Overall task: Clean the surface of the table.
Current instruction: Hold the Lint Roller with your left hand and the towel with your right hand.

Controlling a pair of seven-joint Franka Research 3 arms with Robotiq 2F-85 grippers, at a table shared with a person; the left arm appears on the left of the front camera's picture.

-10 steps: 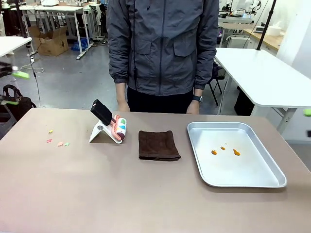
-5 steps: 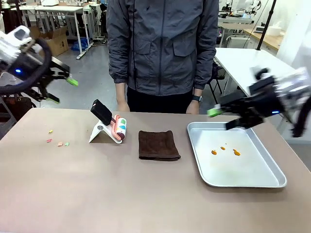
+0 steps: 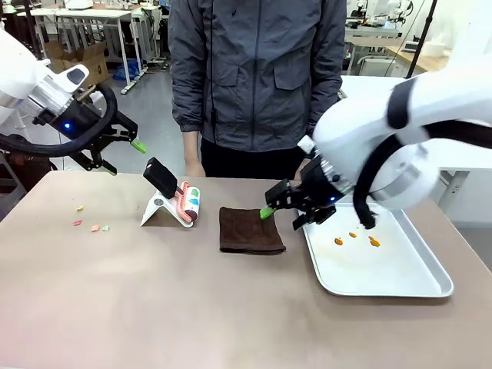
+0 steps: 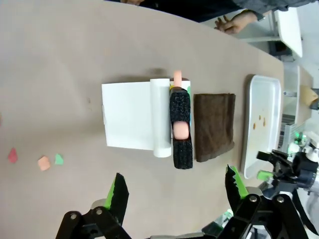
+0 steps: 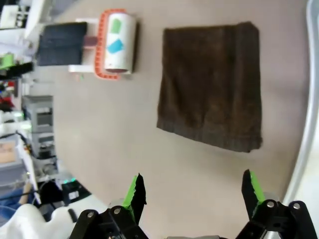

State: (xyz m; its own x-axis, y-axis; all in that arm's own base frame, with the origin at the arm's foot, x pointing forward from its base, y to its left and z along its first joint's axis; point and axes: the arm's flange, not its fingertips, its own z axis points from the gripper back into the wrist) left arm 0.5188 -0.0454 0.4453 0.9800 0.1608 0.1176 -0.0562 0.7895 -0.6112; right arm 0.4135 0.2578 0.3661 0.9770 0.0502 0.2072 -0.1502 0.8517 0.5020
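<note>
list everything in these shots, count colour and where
table: one, taupe-brown, under everything
roller: one, white roll, black handle, left of centre on its stand
stand: one, white, under the roller
cloth: one, dark brown, flat at centre
tray: one, silver, right side of table
spots: three, orange, in the tray
scraps: four, yellow, pink, orange, green, far left of table
person: one, grey jacket, far side
left gripper: one, black, green pads, open, above far left edge
right gripper: one, black, green pads, open, above cloth's right edge
</note>
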